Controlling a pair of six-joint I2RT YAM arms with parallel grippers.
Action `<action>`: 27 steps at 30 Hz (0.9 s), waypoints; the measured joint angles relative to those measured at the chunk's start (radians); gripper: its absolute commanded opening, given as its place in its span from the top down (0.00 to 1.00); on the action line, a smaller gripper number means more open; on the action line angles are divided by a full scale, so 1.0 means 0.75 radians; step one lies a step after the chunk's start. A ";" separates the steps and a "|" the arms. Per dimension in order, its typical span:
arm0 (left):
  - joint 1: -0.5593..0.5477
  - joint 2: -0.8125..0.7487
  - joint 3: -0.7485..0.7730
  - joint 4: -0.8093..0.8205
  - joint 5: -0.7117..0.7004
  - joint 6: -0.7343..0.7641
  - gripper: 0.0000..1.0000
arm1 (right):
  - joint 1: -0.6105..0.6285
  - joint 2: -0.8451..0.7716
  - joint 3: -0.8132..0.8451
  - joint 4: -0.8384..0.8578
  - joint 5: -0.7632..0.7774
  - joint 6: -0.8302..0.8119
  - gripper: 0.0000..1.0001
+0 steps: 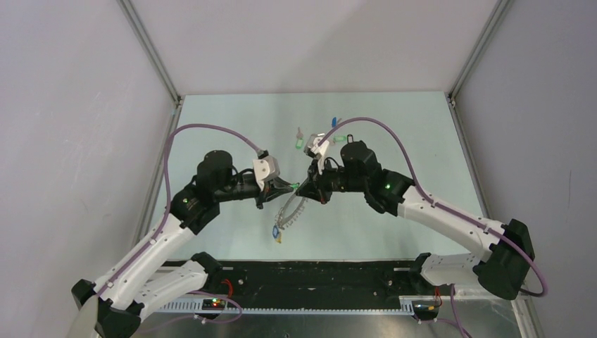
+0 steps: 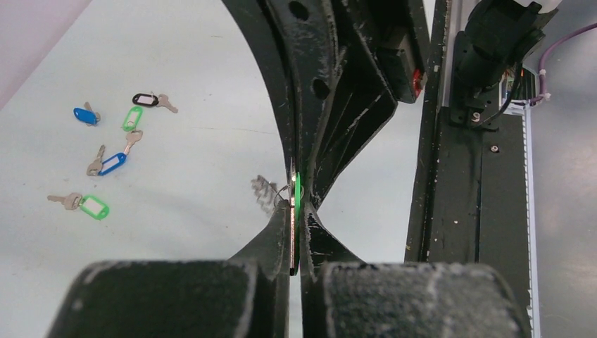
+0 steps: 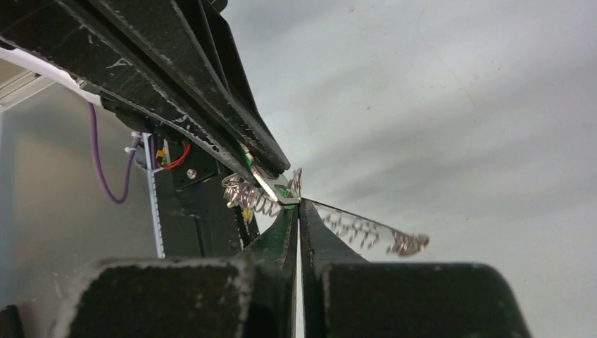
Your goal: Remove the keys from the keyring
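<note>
The two grippers meet tip to tip above the middle of the table. My left gripper (image 1: 291,186) (image 2: 296,211) is shut on a key with a green tag (image 2: 298,189), seen edge-on between its pads. In the right wrist view the key's silvery blade (image 3: 268,184) shows at the left gripper's tips. My right gripper (image 1: 308,189) (image 3: 298,205) is shut on the keyring (image 3: 360,229), whose jagged rim runs out to both sides of its tips. The keyring (image 1: 290,210) hangs below the grippers. A blue-tagged key (image 1: 277,231) dangles at its low end.
Loose keys lie on the far table: a green tag (image 1: 298,141), a blue one (image 1: 335,121) and another green (image 1: 344,137). The left wrist view shows several of them, blue (image 2: 84,115), black (image 2: 144,99) and green (image 2: 93,207). A black rail (image 1: 317,278) runs along the near edge.
</note>
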 measured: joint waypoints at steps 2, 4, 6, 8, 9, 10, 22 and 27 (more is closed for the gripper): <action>0.000 0.000 0.000 -0.001 0.000 0.001 1.00 | -0.019 0.016 0.014 -0.024 -0.043 0.020 0.79; -0.002 0.000 0.000 0.001 0.004 0.001 1.00 | -0.041 0.017 0.014 -0.041 -0.080 0.036 0.70; -0.008 -0.004 0.000 0.016 0.005 0.003 1.00 | -0.062 0.017 0.014 -0.066 -0.108 0.033 0.62; -0.009 -0.007 0.000 0.026 0.005 0.005 1.00 | -0.078 0.009 0.013 -0.092 -0.127 0.023 0.52; -0.009 -0.007 0.000 0.028 0.005 0.010 1.00 | -0.088 -0.002 0.009 -0.106 -0.137 0.015 0.51; -0.009 -0.007 0.000 0.029 0.005 0.013 1.00 | -0.097 -0.019 0.003 -0.117 -0.141 0.007 0.50; -0.014 0.061 0.001 0.018 0.016 0.014 1.00 | -0.276 -0.292 -0.077 -0.148 -0.097 -0.093 0.50; -0.107 0.127 0.066 -0.113 -0.090 0.083 1.00 | -0.326 -0.274 -0.079 -0.071 -0.046 -0.097 0.51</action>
